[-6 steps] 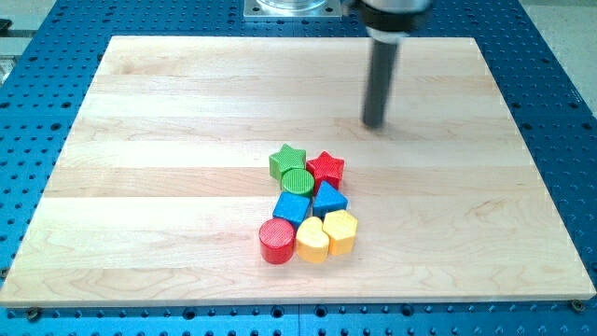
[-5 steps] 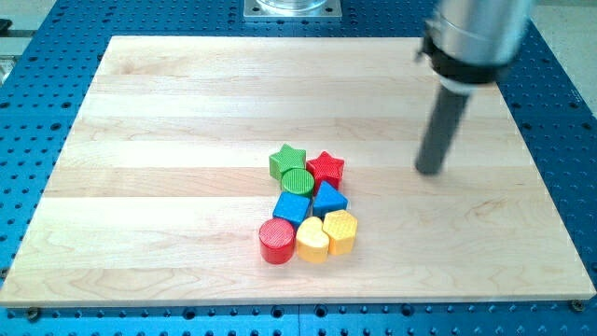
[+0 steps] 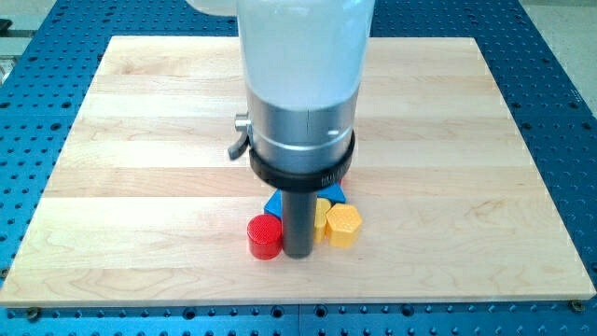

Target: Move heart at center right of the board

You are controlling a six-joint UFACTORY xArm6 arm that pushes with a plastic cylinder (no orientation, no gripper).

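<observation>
- Since the earlier frame, my tip (image 3: 298, 254) has crossed from the right part of the board (image 3: 131, 168) to the lower centre, and it now stands inside the group of blocks. The arm body now hides the two stars, the green cylinder and most of the blue blocks.
- The red cylinder (image 3: 264, 237) sits slightly more to the view's left than before, touching or almost touching the rod's left side.
- The task's block, the yellow heart (image 3: 320, 222), shows only as a thin yellow strip at the rod's right side, touching it or just beside it. The yellow hexagon (image 3: 342, 225) is just to the heart's right, and small pieces of the blue blocks (image 3: 273, 203) show above.
- This arm has no pincer, only the rod, so there is nothing to be apart or together.
- I judge that the step in hand is the start of the push: the tip is at the heart's left, which is the correct side.
- The next move calls for a push toward the view's right and a little upward. The hexagon lies in the way and will probably travel together with the heart.
- The right half of the board is open, with much room before the right edge. The bottom edge is nearer, so the push should not drift downward.
</observation>
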